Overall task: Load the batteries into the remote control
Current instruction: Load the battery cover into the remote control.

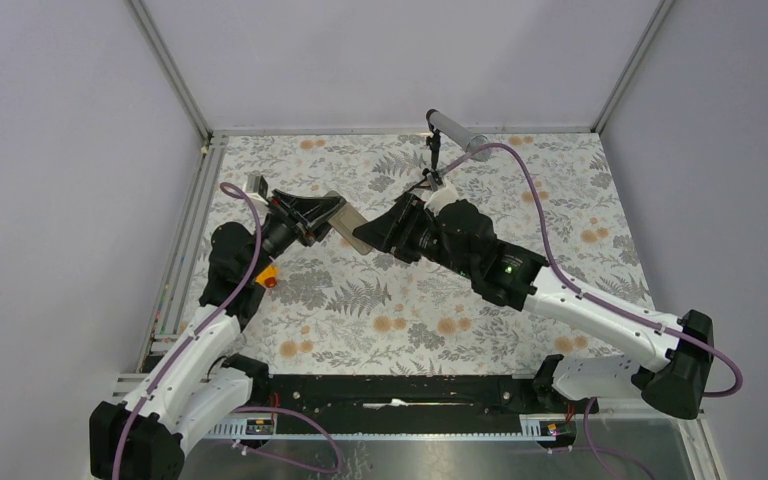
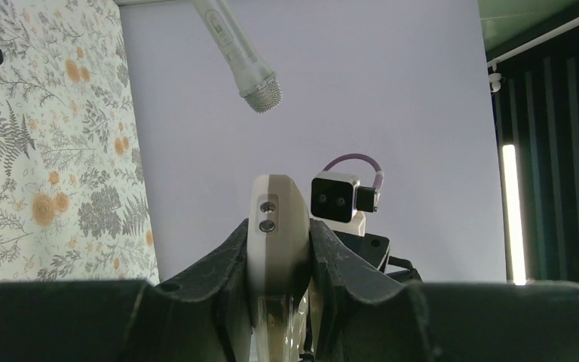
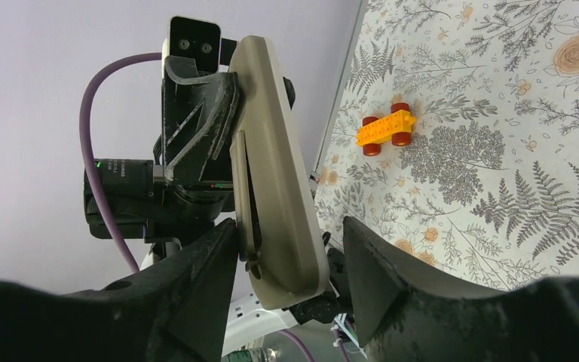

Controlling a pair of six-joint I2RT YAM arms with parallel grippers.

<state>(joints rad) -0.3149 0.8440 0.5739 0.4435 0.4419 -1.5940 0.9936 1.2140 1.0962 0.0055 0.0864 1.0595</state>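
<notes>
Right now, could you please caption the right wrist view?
Left end effector grips the remote control; toy car lies beyond.

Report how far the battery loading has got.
Done, apparently: no loose batteries show on the table, though I cannot see inside the remote control. In hand: the left gripper clamps it in the air while the right gripper, jaws open, straddles its end. Left: the cover along its back looks unseated; press it flush.

1 camera looks down from above the near edge; the left wrist camera (image 3: 194, 34) and right wrist camera (image 2: 335, 197) face each other closely, sharing the remote control (image 2: 277, 226).
</notes>
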